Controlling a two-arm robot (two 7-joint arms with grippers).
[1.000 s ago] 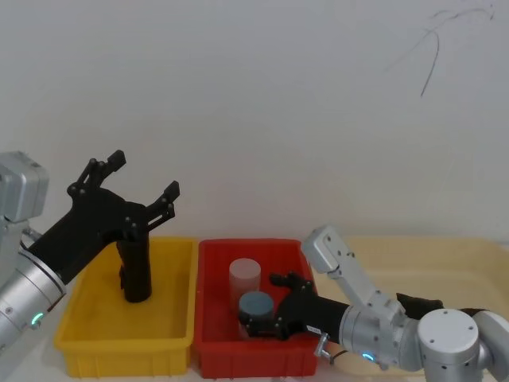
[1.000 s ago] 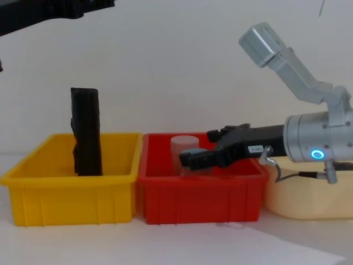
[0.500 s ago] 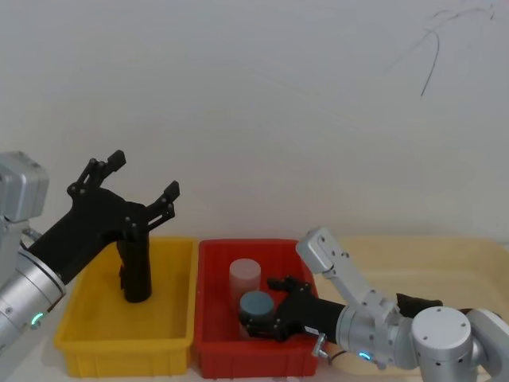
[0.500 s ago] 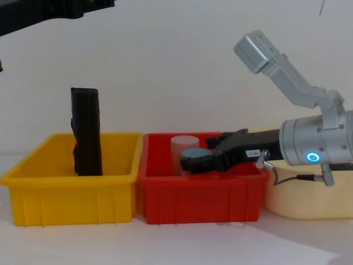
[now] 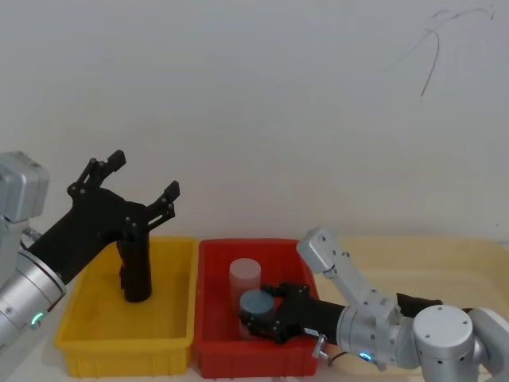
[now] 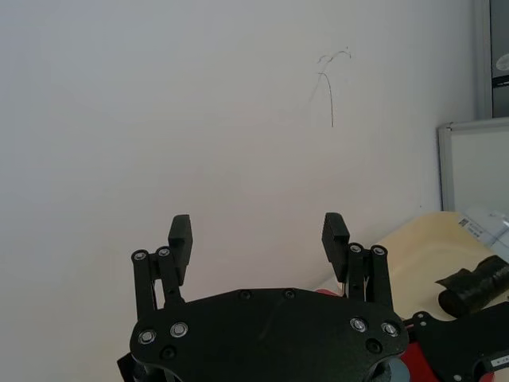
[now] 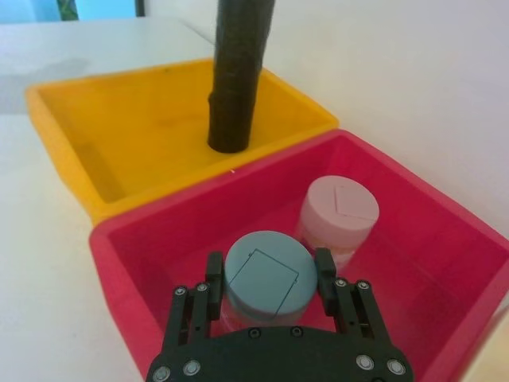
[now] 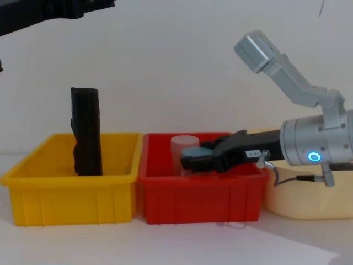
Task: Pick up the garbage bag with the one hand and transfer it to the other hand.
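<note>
The garbage bag (image 5: 135, 270) is a thick black roll standing upright in the yellow bin (image 5: 79, 338); it also shows in the chest view (image 8: 86, 132) and the right wrist view (image 7: 238, 72). My left gripper (image 5: 145, 177), on the green-lit arm, hangs open just above the roll's top, touching nothing (image 6: 256, 239). My right gripper (image 5: 258, 320), on the blue-lit arm, reaches into the red bin (image 5: 254, 362). Its fingers (image 7: 213, 270) press both sides of a blue-lidded jar (image 7: 266, 278).
A pink-lidded jar (image 5: 245, 274) stands just behind the blue one in the red bin. A beige tray (image 5: 445, 259) sits to the right, with a slimmer black roll (image 6: 473, 286) lying on it. A white wall rises close behind the bins.
My right gripper has slid forward and lower into the red bin, and its fingers have drawn in against the blue-lidded jar. The left arm and the roll have not moved.
</note>
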